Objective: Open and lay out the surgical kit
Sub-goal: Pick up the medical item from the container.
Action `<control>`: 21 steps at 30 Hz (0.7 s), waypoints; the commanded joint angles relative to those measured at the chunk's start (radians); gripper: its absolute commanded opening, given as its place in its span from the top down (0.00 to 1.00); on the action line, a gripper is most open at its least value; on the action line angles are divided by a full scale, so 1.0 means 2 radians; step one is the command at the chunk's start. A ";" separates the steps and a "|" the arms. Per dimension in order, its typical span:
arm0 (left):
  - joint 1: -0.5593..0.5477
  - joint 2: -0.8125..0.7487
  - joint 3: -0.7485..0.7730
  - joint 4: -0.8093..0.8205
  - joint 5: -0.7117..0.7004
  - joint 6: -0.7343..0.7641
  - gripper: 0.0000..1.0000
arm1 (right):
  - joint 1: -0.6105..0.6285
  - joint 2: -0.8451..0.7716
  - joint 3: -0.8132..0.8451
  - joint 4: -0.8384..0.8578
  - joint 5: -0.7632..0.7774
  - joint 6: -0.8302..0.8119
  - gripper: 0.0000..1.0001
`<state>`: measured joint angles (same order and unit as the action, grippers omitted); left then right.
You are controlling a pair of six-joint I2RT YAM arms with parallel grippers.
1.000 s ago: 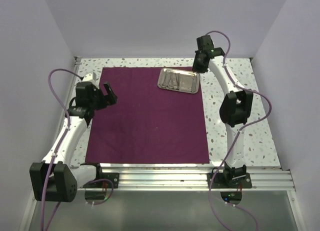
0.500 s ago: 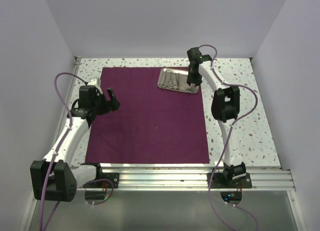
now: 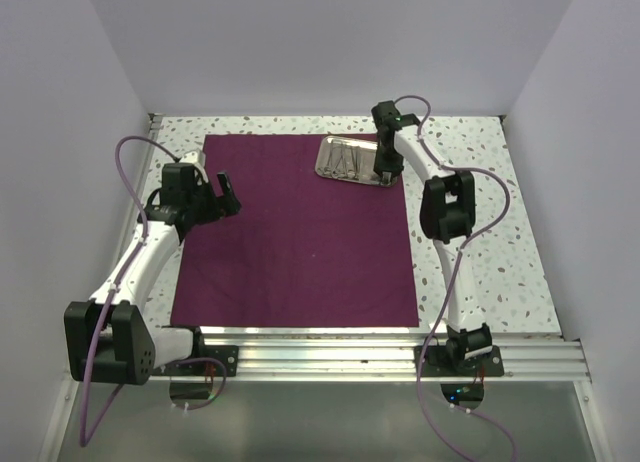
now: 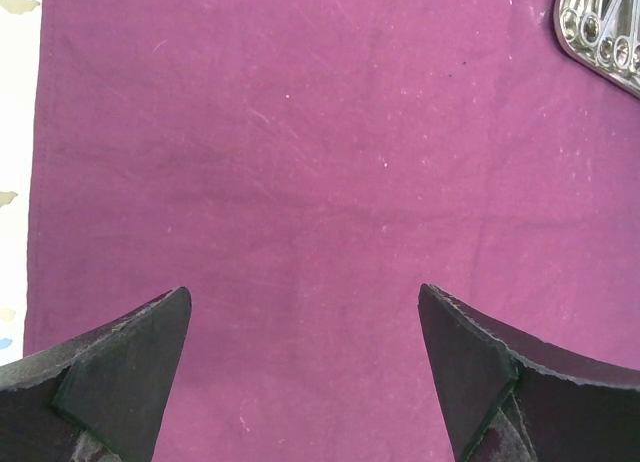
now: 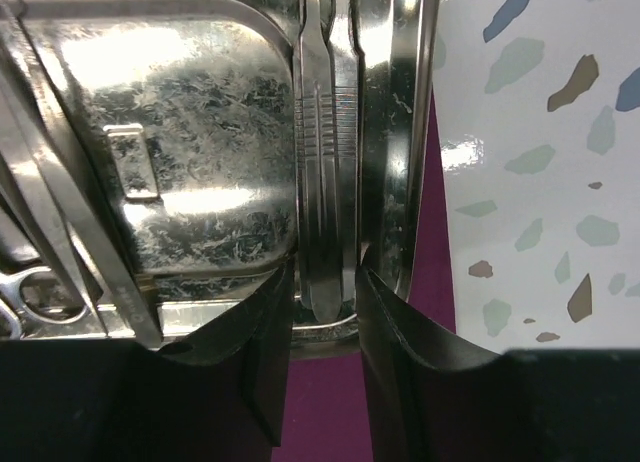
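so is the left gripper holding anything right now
No, in the left wrist view the left gripper has its fingers spread wide with only the purple cloth between them.

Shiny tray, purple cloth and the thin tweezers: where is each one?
Shiny tray (image 5: 200, 112): right wrist view, on its bare floor.
Purple cloth (image 3: 300, 242): top view, on its middle.
Tweezers (image 5: 325, 122): right wrist view, on the ribbed grip.
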<state>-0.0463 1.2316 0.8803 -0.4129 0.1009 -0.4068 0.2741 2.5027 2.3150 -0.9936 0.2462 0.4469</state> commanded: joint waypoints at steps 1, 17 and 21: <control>-0.001 0.005 0.025 -0.010 -0.001 0.022 0.00 | -0.001 0.016 0.020 0.001 0.013 0.007 0.64; -0.001 0.029 0.046 -0.015 -0.013 0.025 0.00 | -0.002 0.058 0.033 -0.001 -0.003 0.014 0.91; -0.001 0.029 0.046 -0.015 -0.014 0.026 0.00 | -0.001 0.053 0.010 0.006 -0.010 0.017 1.00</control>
<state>-0.0463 1.2907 0.9321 -0.4374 0.0814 -0.3740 0.2741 2.5668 2.3913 -0.9897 0.2481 0.4606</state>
